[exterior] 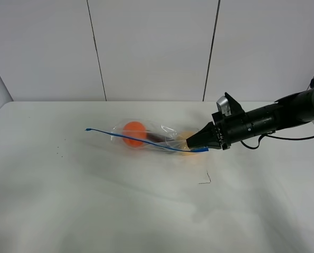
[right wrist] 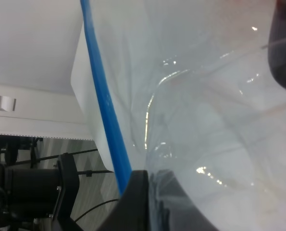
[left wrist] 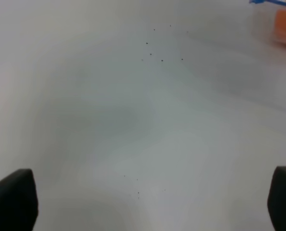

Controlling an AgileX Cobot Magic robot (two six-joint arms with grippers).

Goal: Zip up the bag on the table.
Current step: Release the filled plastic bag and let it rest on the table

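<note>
The clear crinkly bag (exterior: 146, 137) lies on the white table (exterior: 67, 205) near the middle. Its blue zip strip (exterior: 126, 138) runs along the near edge, and orange produce (exterior: 134, 133) and a dark piece show through. My right gripper (exterior: 192, 143) reaches in from the right and is shut on the bag's right end at the strip. The right wrist view shows the blue strip (right wrist: 104, 110) running into the finger (right wrist: 135, 202), with clear film (right wrist: 205, 120) beside it. My left gripper (left wrist: 147, 199) is open over bare table; the bag's corner (left wrist: 277, 19) is far off.
A small dark bent mark (exterior: 205, 179) lies on the table in front of the right gripper. Tiny dark specks (exterior: 59, 150) dot the left side. A panelled white wall (exterior: 151, 47) stands behind the table's far edge. The left arm is outside the exterior view.
</note>
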